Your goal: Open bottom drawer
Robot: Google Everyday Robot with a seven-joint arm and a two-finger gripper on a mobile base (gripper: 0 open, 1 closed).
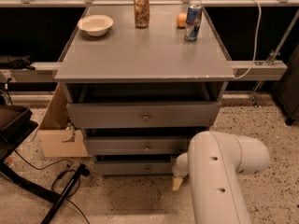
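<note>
So the bottom drawer point(124, 167) is the lowest of the three grey fronts, right down by the floor, tucked back under the middle drawer point(121, 146). Its front runs left to right across the cabinet, and the little round knob point(147, 169) sits about in the middle of that front.

The claw point(177, 182) is down low at the right end of that drawer front, hanging off the big white arm point(219, 181) that fills the lower right corner. Only a beige tip pokes out below the wrist, so honestly I can't tell if the claw is spread or closed, and it's not holding anything I can see.

Key thing imo: the knob is to the left of the claw and a touch higher, close but not touching. I reckon it has to close on the edge of the drawer front where it is, then pull straight out toward the camera
</note>
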